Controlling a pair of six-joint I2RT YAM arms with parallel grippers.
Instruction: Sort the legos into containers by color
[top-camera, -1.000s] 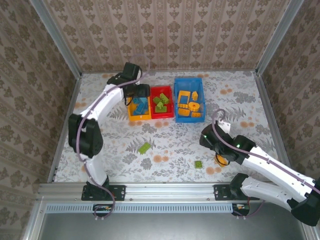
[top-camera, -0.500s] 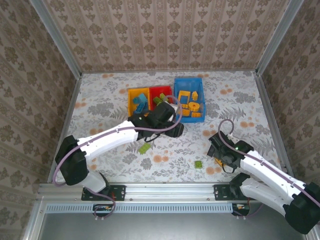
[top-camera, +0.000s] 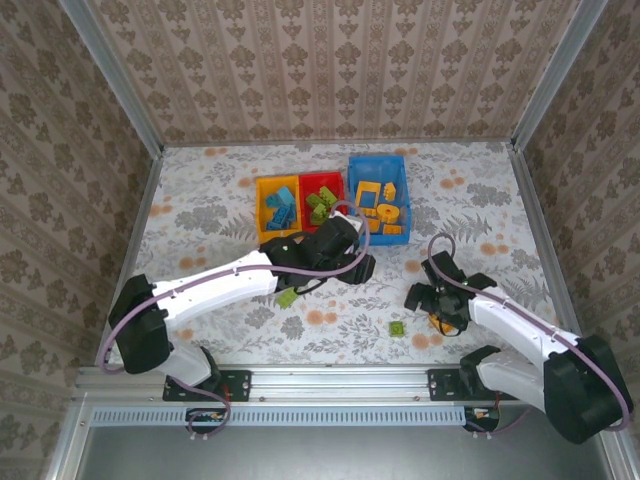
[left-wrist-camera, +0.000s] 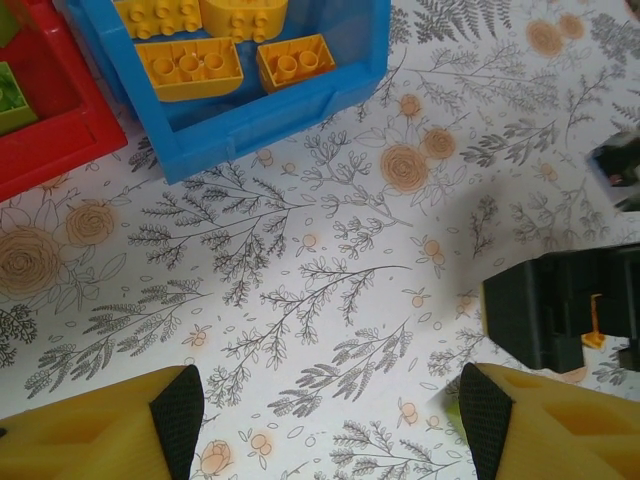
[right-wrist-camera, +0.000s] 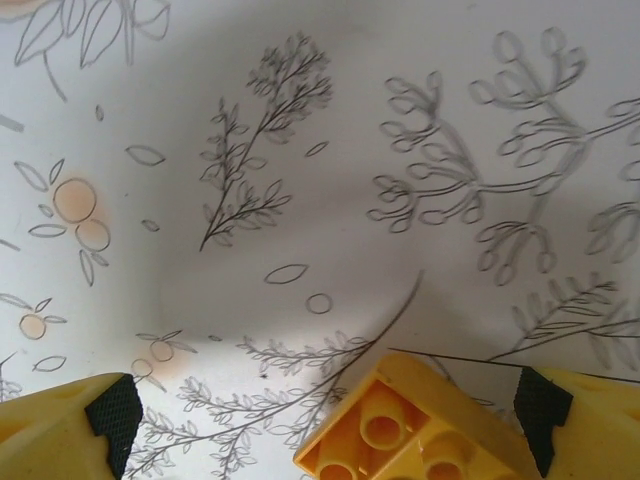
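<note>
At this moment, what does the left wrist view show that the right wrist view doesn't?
Left wrist: a corner of the blue bin holding orange bricks, with the red bin beside it. Right wrist: one orange brick, underside up, between the fingers of the open right hand. Both: the floral table and the view's own hand open; the left hand is empty.

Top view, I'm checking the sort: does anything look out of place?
Three legos lie outside the bins: a green brick near the left arm, a small green brick near the front edge, and an orange brick between the open fingers of the right gripper. Each bin holds one colour.
</note>
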